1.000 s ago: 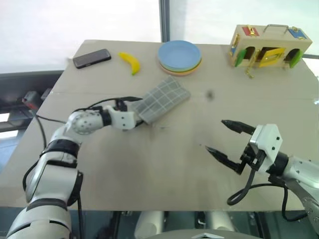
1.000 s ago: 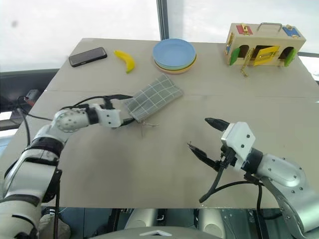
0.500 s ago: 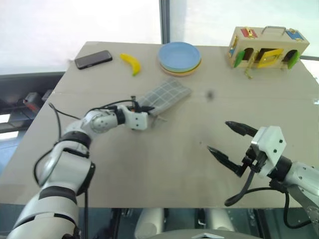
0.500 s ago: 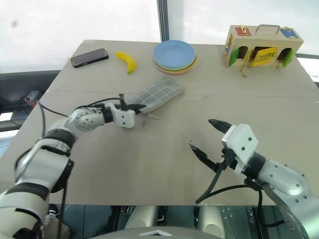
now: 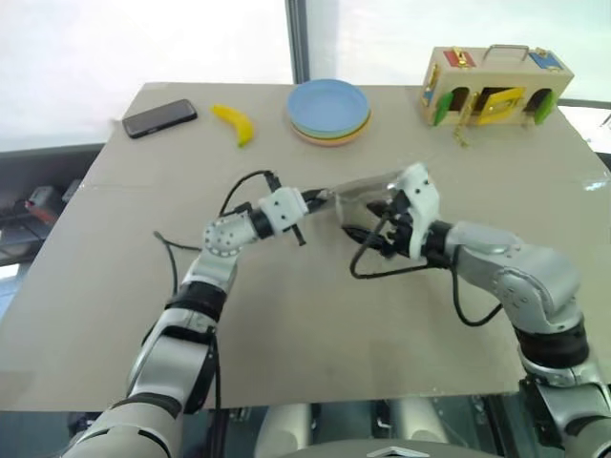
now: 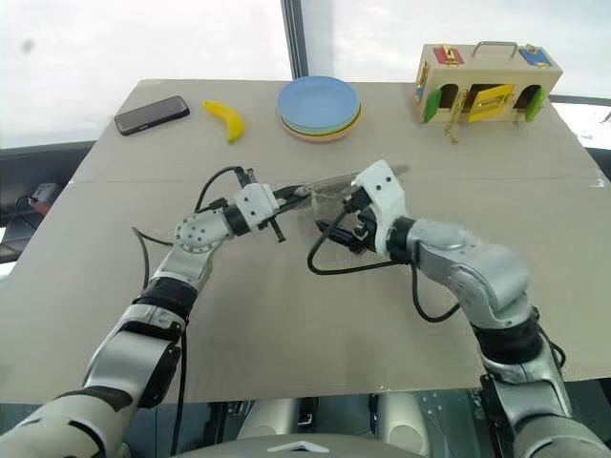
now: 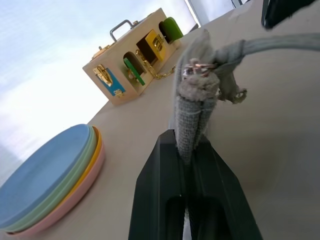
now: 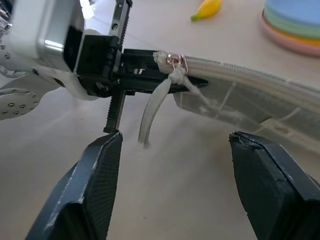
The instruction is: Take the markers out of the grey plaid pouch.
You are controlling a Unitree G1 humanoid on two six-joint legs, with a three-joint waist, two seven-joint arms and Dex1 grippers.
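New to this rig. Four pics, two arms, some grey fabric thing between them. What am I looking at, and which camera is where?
It is a two-armed humanoid robot at a table. Two pictures come from its head camera, looking down over both arms; the other two come from a camera on each wrist, looking along that arm's tool.

The left tool is shut on one end of the grey plaid pouch, next to the zip pull, holding it off the table. The right tool is open, its fingers short of the pouch, gripping nothing yet.

At the far edge lie a black phone, a banana, a stack of plates and a wooden latch box.
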